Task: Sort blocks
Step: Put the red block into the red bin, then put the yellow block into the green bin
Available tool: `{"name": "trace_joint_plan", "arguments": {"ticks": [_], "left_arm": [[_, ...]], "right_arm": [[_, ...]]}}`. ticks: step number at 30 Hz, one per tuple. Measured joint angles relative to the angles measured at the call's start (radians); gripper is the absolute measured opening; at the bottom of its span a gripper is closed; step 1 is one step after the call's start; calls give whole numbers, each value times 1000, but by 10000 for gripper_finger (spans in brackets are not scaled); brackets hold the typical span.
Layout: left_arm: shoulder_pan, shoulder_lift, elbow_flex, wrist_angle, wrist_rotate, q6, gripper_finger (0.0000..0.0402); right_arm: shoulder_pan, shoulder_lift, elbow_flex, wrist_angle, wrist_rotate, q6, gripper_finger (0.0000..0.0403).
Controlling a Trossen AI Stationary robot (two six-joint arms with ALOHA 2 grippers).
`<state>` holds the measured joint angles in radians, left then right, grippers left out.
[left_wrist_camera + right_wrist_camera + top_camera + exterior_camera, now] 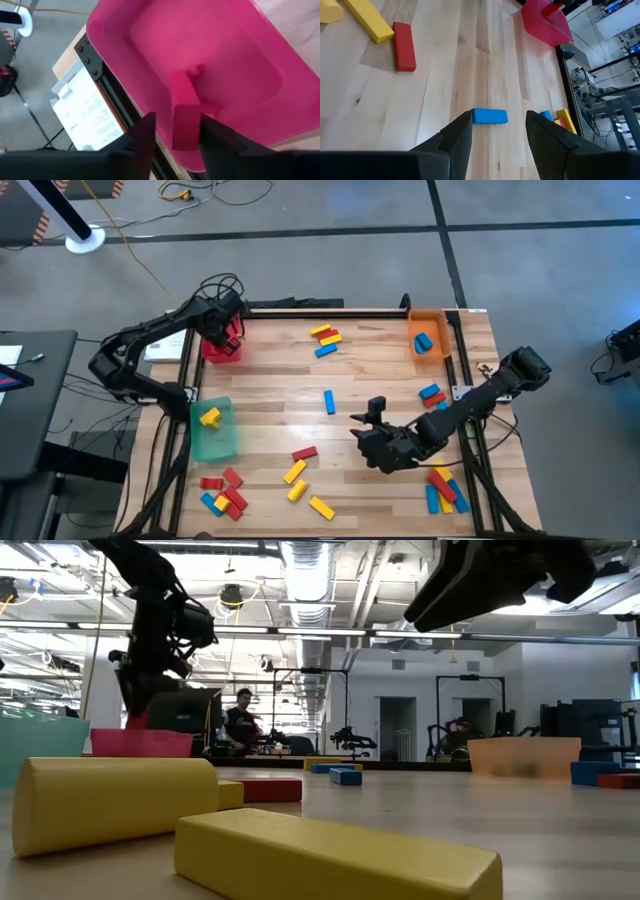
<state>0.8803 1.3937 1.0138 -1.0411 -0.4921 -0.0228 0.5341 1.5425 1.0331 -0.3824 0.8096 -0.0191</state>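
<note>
The left end effector (172,135) hangs over the red tray (222,348) at the table's (370,380) far left corner, a red block (185,117) between its narrowly parted fingers, over the tray's floor. The right end effector (495,130) hovers mid-table, fingers apart and empty, a blue block (489,116) on the table between them. Other blocks lie scattered about.

The light wooden surface (370,370) carries three trays: a red tray (221,348) at the far left corner, an orange tray (428,335) at the far right, and a green tray (212,430) on the left side. Loose blocks (303,470) in red, yellow and blue lie scattered in small clusters, with a single blue block (328,401) alone near the middle.
</note>
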Motion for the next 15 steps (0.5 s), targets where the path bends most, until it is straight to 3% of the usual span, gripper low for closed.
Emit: {"name": "trace_joint_plan", "arguments": {"ticks": [7, 15], "left_arm": [[0, 0, 0, 37, 1, 12, 205], [-25, -51, 0, 134, 2, 31, 214]], "right_arm": [[3, -1, -7, -6, 0, 22, 195], [2, -1, -7, -7, 0, 28, 195]]}}
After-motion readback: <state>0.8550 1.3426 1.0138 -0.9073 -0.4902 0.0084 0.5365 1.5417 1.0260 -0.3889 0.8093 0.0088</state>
